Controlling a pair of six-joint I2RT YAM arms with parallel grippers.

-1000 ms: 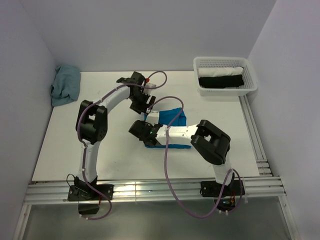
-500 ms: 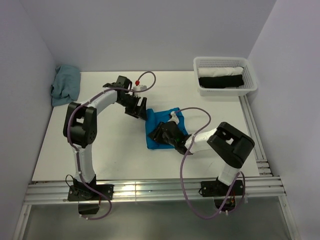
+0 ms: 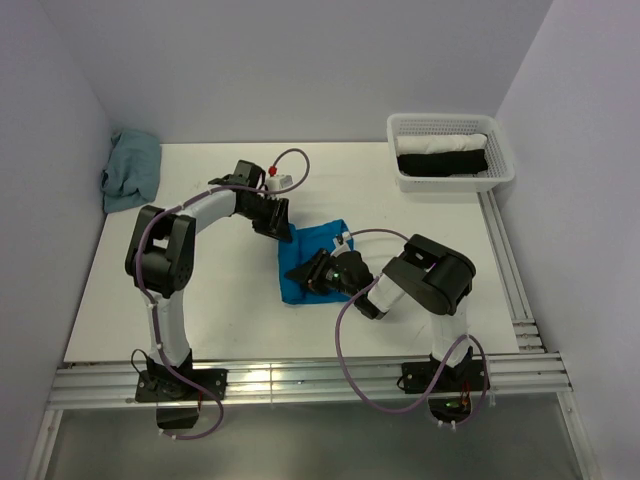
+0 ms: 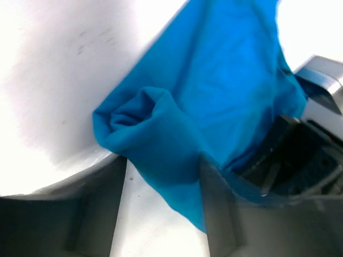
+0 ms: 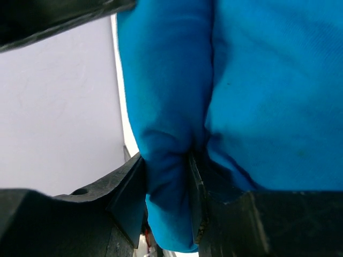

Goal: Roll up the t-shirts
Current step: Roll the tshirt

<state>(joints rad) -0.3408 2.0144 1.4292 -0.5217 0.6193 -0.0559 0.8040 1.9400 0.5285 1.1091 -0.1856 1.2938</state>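
Blue t-shirt [image 3: 318, 242] is lying bunched up mid-table [image 3: 200, 290]. Right gripper [image 5: 167, 160] has a thick fold pinched tight. Left gripper [image 4: 163, 171] straddles another fold, but I honestly can't tell if it's clamped.

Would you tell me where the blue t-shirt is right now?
In the top view, the blue t-shirt lies bunched near the middle of the table, between the left gripper and the right gripper, well left of the white basket.

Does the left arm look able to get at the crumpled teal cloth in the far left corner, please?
Probably yes: bare table lies between the left arm and the teal cloth, though its fingers straddle the blue t-shirt.
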